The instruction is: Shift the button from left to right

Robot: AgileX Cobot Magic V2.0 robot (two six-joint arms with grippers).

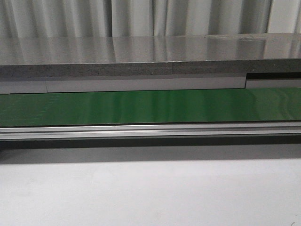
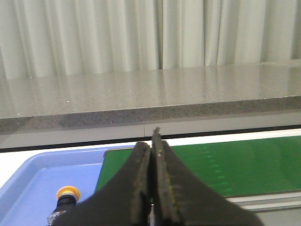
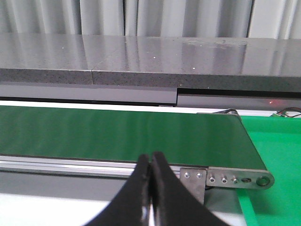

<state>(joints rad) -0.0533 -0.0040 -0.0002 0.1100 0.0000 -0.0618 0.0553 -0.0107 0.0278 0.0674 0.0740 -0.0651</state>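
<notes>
Start of transfer: my 2 black grippers, left [image 2: 151, 146] and right [image 3: 150, 162], are both closed and empty; the yellow-capped, black-bodied push button [image 2: 66, 201] sits in the light-blue plastic tray [image 2: 28, 181] beside the green conveyor belt [image 1: 150, 106] (unpicked, so all remains)

No text, label, brand or number can be read anywhere. The button [image 2: 66, 203] perhaps bears small marks on its black body, but they are too blurred to make out.
</notes>
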